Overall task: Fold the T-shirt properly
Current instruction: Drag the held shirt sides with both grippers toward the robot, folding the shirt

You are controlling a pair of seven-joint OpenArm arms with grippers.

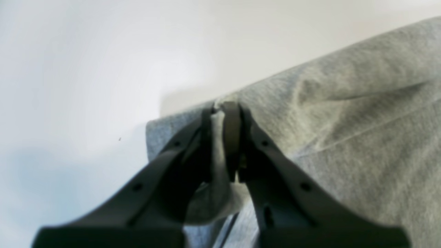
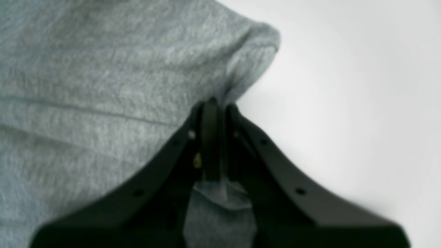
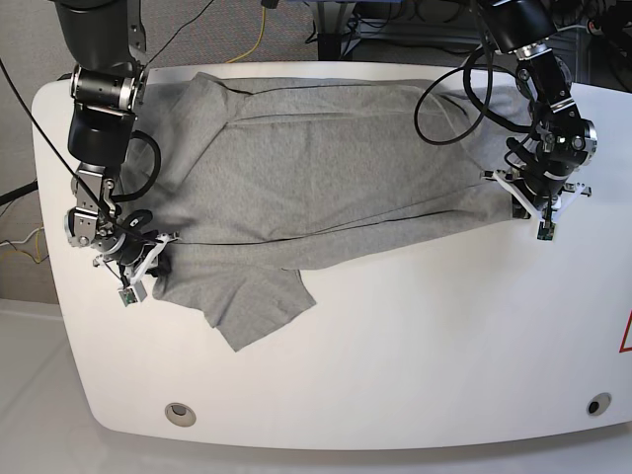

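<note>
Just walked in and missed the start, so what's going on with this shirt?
A two-armed robot is folding a grey T-shirt spread across a white table. The left gripper is shut on a pinch of fabric at one edge of the shirt, and the right gripper is shut on the opposite edge. The shirt lies partly folded lengthwise, with one sleeve sticking out toward the table's front. Both edges are gripped, but the cloth is not lifted clear yet.

Black arms point(image 3: 99, 109), looped black cables point(image 3: 449, 104), matte black screw-studded gripper point(image 1: 225, 110).
</note>
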